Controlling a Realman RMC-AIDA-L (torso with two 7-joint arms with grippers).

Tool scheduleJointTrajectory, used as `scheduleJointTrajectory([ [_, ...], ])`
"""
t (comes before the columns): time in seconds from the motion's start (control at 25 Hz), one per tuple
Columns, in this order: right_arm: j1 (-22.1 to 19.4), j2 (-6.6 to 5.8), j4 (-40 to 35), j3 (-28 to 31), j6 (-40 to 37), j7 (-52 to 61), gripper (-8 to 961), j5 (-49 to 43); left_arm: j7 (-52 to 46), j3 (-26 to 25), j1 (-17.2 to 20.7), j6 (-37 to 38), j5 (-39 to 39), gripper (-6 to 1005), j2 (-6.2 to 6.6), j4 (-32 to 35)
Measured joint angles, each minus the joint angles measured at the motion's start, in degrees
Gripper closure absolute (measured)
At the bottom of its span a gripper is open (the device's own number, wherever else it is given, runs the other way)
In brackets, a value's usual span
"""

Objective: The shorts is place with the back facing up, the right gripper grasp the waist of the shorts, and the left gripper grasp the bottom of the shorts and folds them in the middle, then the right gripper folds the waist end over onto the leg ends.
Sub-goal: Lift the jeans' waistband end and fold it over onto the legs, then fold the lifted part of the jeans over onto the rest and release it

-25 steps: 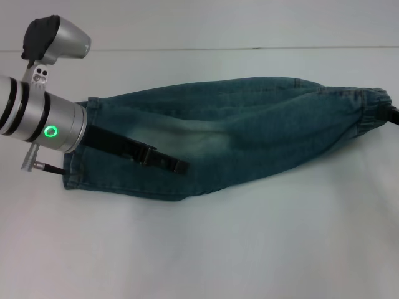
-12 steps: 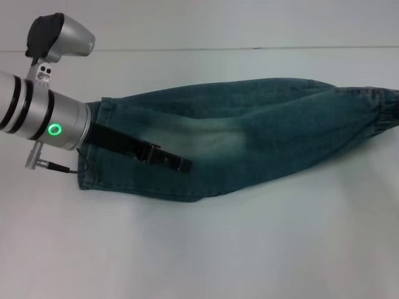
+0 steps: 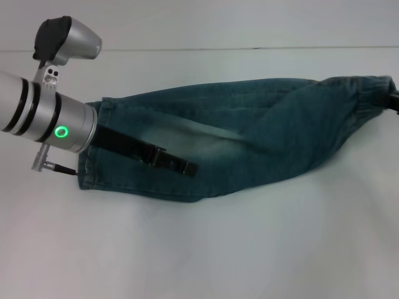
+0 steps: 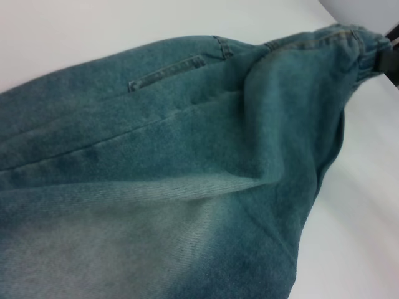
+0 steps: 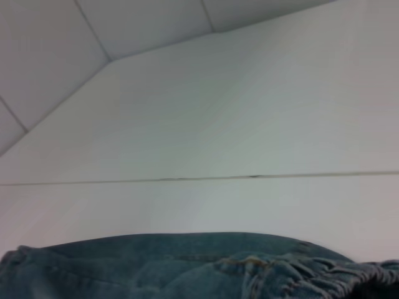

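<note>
Head view cuts off the right gripper [image 3: 395,99] at the frame edge by the waist [image 3: 374,93], so its grip cannot be told. The shorts [image 3: 249,143] lie lengthwise across the table [image 3: 249,249], waist toward the robot's right, leg ends [image 3: 93,156] left, where the left gripper [image 3: 168,162] rests on the denim with fingers wide open.

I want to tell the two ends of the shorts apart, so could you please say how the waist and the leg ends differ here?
The waist is gathered and puckered; the leg ends are flat, straight and stitched. The waist lies at the head view's right edge, by the right gripper, which barely shows; the leg ends lie on the left, under the left gripper. Both are the same faded blue denim on the white table.
</note>
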Motion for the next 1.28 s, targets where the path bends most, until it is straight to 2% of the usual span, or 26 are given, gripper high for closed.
scheduleJointTrajectory([
  [0.4,5.27,0.33,0.0,-1.51,-4.32,0.38,835,-0.01,1.04,-0.29,-0.43,-2.41,-0.09,61,-0.08,-1.87],
  [0.84,13.27,1.88,0.55,-9.96,-4.73,3.38,819,0.0,1.16,-2.77,1.02,-8.43,-0.09,60,1.59,-1.63],
  [1.04,17.14,2.62,0.67,-14.32,-4.51,4.84,811,0.0,1.17,-6.29,3.88,-13.47,-0.22,61,1.7,0.42],
  [1.28,22.57,3.01,4.16,-18.61,-4.27,5.81,802,0.31,0.66,-9.19,7.6,-19.15,-2.72,61,2.78,2.63],
])
